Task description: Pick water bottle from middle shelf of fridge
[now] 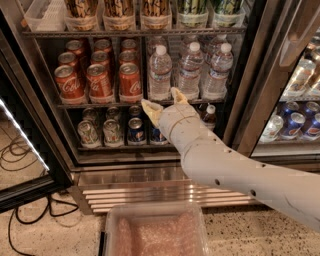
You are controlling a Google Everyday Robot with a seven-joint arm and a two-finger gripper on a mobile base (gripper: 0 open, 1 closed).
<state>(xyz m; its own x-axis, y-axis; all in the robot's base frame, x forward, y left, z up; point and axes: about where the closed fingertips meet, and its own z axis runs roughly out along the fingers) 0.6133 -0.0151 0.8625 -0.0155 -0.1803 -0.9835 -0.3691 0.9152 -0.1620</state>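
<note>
The fridge (150, 172) stands open in front of me. Its middle shelf (100, 105) carries red cola cans (98, 80) on the left and three clear water bottles with white caps on the right. The nearest water bottle (160, 74) is at the left of that group, with two more (191, 71) (218, 70) beside it. My gripper (164, 102) is at the shelf's front rail, just below and in front of the left and middle bottles. Its two pale fingers are spread open and hold nothing.
The lower shelf holds cans (112, 131) and a small dark-labelled bottle (210, 116). The top shelf holds tall cans (118, 11). The open glass door (22, 125) stands at the left. A second cooler with cans (295, 122) is at the right. A plastic bin (152, 232) sits below the arm.
</note>
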